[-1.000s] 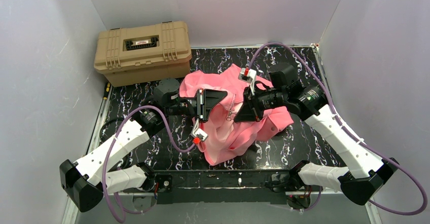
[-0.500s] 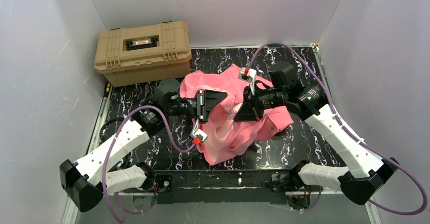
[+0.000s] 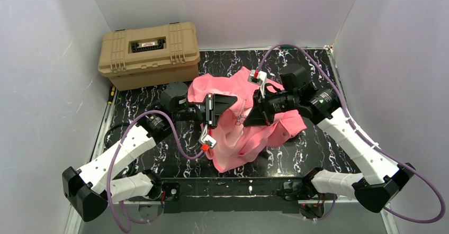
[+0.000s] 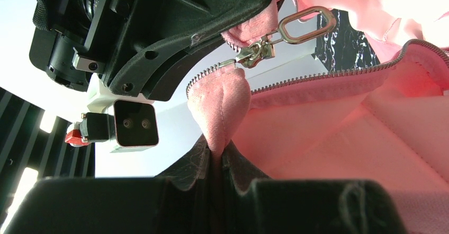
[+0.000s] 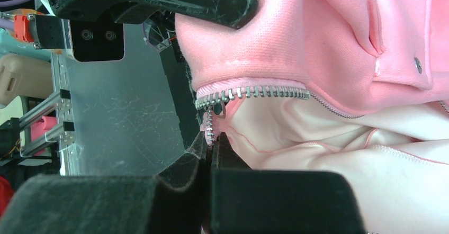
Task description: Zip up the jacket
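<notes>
The salmon-pink jacket (image 3: pixel 241 138) lies crumpled mid-table, its middle lifted between both arms. My left gripper (image 3: pixel 235 100) is shut on a fold of the jacket's edge (image 4: pixel 218 107), just below the silver zipper slider (image 4: pixel 254 53) and its ring pull (image 4: pixel 307 25). My right gripper (image 3: pixel 245 122) faces it from the right, shut on the end of the zipper tape (image 5: pixel 210 131). That tape's metal teeth (image 5: pixel 254 92) run along the other front edge. The pale lining (image 5: pixel 328 154) shows below. The two gripper tips stand close together, the slider between them.
A tan hard case (image 3: pixel 150 54) stands at the back left, apart from the jacket. White walls close in the black marbled table (image 3: pixel 317 144) on three sides. A yellow-handled tool (image 3: pixel 111 93) lies by the left wall. Purple cables loop off both arms.
The right arm has edged very slightly to the left. Both grips and the jacket look the same.
</notes>
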`<state>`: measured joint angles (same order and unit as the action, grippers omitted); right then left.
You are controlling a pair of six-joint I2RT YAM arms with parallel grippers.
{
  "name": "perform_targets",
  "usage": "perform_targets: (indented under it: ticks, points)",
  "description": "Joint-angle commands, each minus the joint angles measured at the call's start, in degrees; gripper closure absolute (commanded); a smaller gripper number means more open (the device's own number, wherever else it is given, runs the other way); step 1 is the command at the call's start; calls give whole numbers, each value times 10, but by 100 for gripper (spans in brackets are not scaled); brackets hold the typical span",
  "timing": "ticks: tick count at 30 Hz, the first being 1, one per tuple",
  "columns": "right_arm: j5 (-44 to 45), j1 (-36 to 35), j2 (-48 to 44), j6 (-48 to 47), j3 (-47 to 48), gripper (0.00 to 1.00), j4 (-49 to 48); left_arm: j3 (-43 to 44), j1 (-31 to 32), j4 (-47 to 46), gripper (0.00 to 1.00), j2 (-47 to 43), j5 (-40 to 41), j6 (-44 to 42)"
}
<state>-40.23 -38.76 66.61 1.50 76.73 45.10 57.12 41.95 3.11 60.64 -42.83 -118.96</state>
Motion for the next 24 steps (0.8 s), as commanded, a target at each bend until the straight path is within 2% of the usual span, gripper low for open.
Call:
perform_targets:
  ticks: [1, 24]
  points:
    - [-4, -3, -5, 2, 32, 99, -17, 4, -1, -5, 100, -21, -16, -67]
    - [2, -3, -23, 3, 20, 99, -6, 7, -1, 10, 100, -18, -12, -91]
